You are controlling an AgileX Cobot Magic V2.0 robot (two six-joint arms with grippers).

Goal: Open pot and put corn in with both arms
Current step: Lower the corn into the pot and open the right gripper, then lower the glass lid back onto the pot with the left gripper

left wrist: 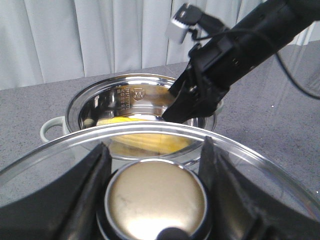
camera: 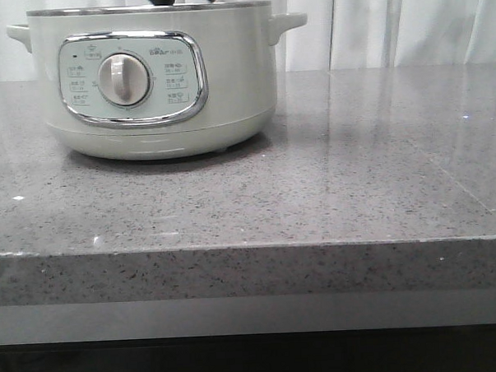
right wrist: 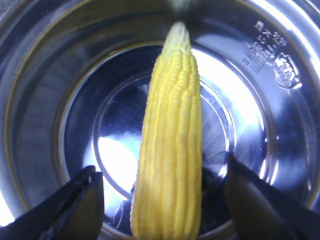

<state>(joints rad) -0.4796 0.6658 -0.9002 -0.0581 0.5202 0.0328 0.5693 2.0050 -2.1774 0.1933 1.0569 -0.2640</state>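
The right pincer [right wrist: 162, 200] hangs over the pot [camera: 153, 75], fingers spread apart, the corn [right wrist: 172, 145] lying loose below them on the steel floor. The left pincer [left wrist: 155, 165] is clamped on the glass lid's knob [left wrist: 156, 200], held clear. The pot stands near the worktop's [camera: 330, 191] far left corner. Opening and loading look done; withdrawal remains.

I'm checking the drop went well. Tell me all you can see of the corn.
The corn is one bright yellow cob with neat kernel rows, tapering to a pale tip. It lies inside the pot, across its shiny metal bottom. The right claw hangs open above it, fingers on either side without touching.
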